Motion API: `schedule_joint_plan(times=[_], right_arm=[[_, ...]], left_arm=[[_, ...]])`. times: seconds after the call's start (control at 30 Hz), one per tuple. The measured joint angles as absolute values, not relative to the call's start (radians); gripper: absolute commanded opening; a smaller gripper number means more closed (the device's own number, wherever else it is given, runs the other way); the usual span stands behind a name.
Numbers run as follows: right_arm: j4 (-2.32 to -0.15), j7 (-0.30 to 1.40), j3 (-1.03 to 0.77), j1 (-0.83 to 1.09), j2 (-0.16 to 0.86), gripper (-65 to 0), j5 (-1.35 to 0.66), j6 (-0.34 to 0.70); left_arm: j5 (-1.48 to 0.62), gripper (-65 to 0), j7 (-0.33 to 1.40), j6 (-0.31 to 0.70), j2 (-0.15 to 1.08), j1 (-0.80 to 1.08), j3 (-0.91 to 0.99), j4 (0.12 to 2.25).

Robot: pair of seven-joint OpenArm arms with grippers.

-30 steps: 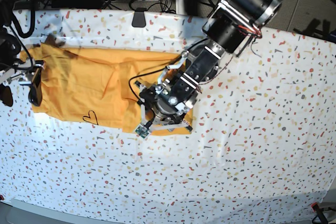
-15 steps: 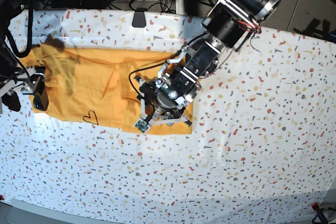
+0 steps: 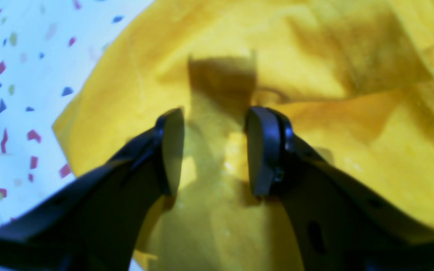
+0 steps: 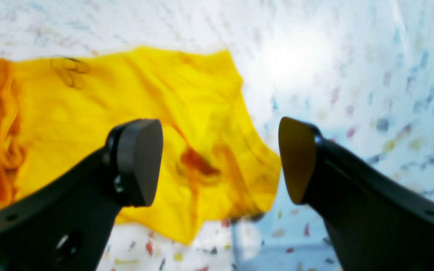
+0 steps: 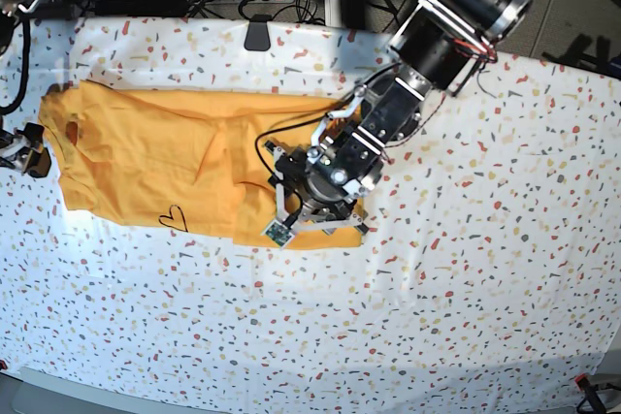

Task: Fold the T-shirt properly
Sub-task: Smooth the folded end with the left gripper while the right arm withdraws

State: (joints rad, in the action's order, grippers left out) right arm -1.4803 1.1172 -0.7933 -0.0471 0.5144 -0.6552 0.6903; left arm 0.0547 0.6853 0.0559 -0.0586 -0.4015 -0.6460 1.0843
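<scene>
lying partly folded across counter (image 5: 466, 278), t-shirt (image 5: 146, 157). pressing on its lower corner, left hand (image 3: 213, 150), parted, gripping nothing. off collar end, right hand (image 4: 220, 162), spread wide, empty. risking a bunched, crooked fold if only top layer pinched.

Black-and-silver robot arm with matte black fingers

The left arm (image 5: 456, 12) has ribbed black cylinders, silver bands, a looping black cable and a small green circuit board (image 5: 279, 232); the flat-faced black finger pads (image 4: 141, 165) are rounded.
</scene>
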Motion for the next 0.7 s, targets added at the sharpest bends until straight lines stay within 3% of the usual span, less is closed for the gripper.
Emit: schedule_joint_plan(times=[0.2,0.4,0.57,0.7], right_arm=[[-1.054,1.152,-0.794,-0.199,0.655,-17.9,-0.732,0.692],[-0.742,1.163,-0.795,-0.291,0.709,-17.9,-0.799,0.692],[-0.694,1.158,-0.795,-0.295,0.701,-17.9,-0.811,0.693],[-0.694,1.034,-0.795,-0.297,0.701,-17.9,-0.706,0.694]], left_arm=[[0.007,-39.0,0.642,0.052,-0.025,-0.376,-0.643,1.088],[0.013,-39.0,0.608,0.06,-0.017,-0.366,-0.643,1.089],[0.014,-39.0,0.609,0.06,-0.017,-0.366,-0.643,1.089],[0.014,-39.0,0.609,0.06,-0.017,-0.366,-0.643,1.089]])
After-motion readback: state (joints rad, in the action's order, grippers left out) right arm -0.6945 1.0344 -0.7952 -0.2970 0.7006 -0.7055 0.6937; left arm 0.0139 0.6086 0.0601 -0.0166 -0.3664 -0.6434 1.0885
